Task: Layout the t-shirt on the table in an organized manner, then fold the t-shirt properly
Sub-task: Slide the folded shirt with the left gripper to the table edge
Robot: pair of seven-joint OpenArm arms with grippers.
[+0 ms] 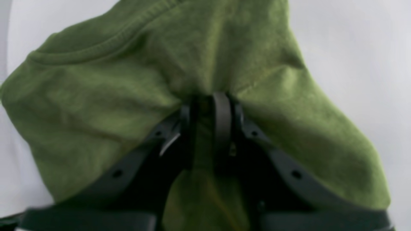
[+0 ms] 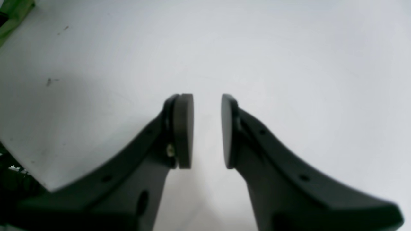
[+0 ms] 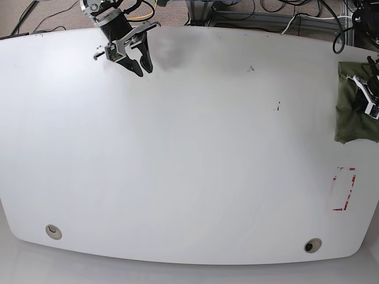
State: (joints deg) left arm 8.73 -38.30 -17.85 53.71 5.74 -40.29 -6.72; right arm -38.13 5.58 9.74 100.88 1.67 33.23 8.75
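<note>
Currently, step in hand: folding is done; I judge this to be the moving of the folded garment aside.
T-shirt: the t-shirt (image 3: 354, 106) sits folded at the far edge of the surface (image 3: 189, 148), on the left arm's side, part of it seemingly over the edge; a ribbed hem or collar seam shows in the left wrist view.
Left hand: the left hand (image 1: 210, 106) is clenched on a fold of the olive fabric, cloth pinched between its pads and puckering around them.
Right hand: the right hand (image 2: 207, 128) is released, a clear gap between its pads, nothing in it, hovering over bare white well apart from the garment.
Marks: a red-marked rectangle (image 3: 344, 189) lies near the shirt; two grommets sit along the near edge.
Next move, as I judge: draw the folded shirt farther toward the edge on the left arm's side, while the right hand stays where it is.
Risk: one pinch alone may drag the cloth in a heap.
</note>
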